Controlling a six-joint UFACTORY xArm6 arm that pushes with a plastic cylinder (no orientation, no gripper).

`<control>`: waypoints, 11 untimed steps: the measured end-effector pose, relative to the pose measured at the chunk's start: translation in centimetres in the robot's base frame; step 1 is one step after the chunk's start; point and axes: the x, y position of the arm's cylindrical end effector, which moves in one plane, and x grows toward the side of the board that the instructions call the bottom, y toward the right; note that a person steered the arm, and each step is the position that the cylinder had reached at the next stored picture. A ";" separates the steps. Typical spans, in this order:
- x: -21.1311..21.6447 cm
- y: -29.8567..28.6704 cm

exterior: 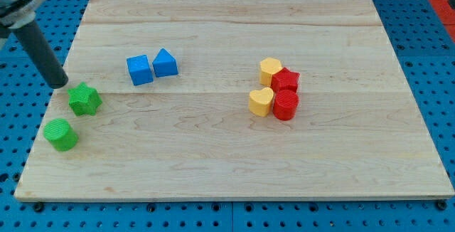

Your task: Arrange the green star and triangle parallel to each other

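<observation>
The green star point(85, 99) lies near the board's left edge. A green round block point(61, 134) lies just below and left of it. The blue triangle point(165, 62) sits touching the right side of a blue cube point(139, 69), up and right of the star. My tip point(59, 83) is at the board's left edge, just up and left of the green star, a small gap apart. The dark rod rises from it toward the view's top left.
At the view's right of centre a tight cluster holds a yellow block point(270, 70), a red star point(286, 80), a yellow heart point(261, 102) and a red cylinder point(285, 105). The wooden board point(227, 168) rests on a blue pegboard.
</observation>
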 end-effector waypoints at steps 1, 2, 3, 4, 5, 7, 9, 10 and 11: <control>3.1 1.0; 2.7 2.2; -1.9 3.6; -8.1 4.9; -10.1 12.9; -5.0 16.6; -3.1 15.3; -0.8 13.5; -0.1 12.0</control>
